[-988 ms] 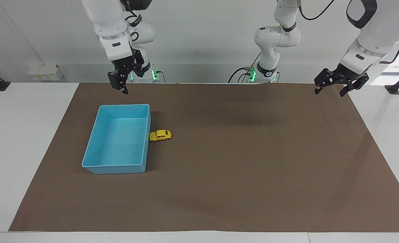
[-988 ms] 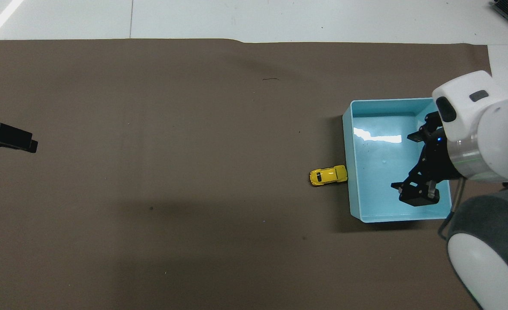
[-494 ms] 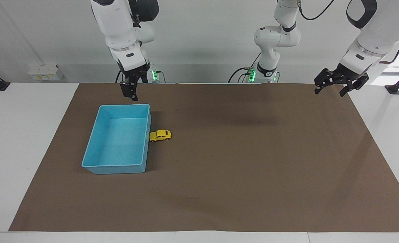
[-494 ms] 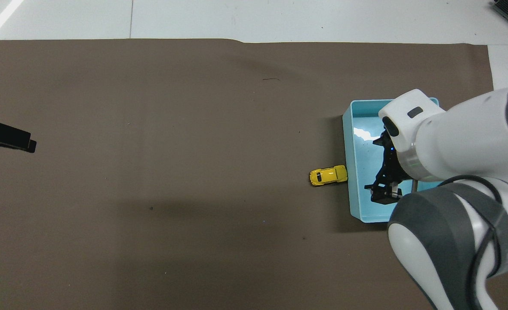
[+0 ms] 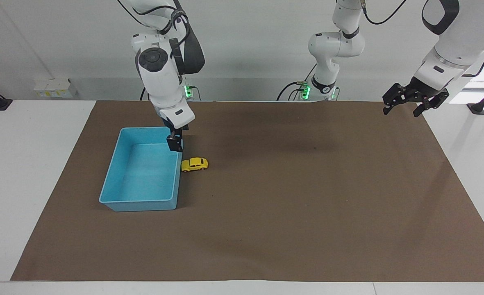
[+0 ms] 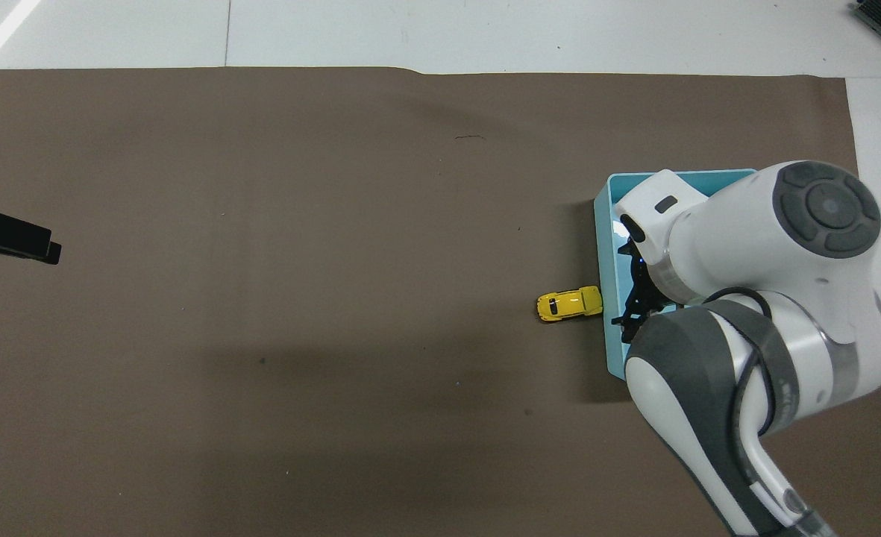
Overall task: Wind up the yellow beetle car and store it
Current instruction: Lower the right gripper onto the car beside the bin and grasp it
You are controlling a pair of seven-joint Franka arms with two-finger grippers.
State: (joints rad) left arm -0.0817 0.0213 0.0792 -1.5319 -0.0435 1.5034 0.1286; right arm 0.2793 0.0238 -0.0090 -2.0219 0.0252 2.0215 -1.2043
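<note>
The right gripper (image 5: 175,144) hangs low over the light-blue bin (image 5: 127,192), above the bin's wall, near its middle, on the side where the car sits; its fingers point down and are seen edge-on, so how far apart they stand cannot be told, and nothing shows between them. In the overhead view the arm's white body covers most of the bin (image 6: 609,224) and much of the right gripper (image 6: 629,322). The left gripper (image 5: 414,100) hangs at the left arm's end of the table, over the edge of the brown mat (image 5: 287,229), its fingers spread apart and holding nothing; that arm waits. About as far from the robots as the right gripper, the yellow beetle car (image 5: 194,164) stands on its wheels on the mat, one end touching the bin's long wall.
</note>
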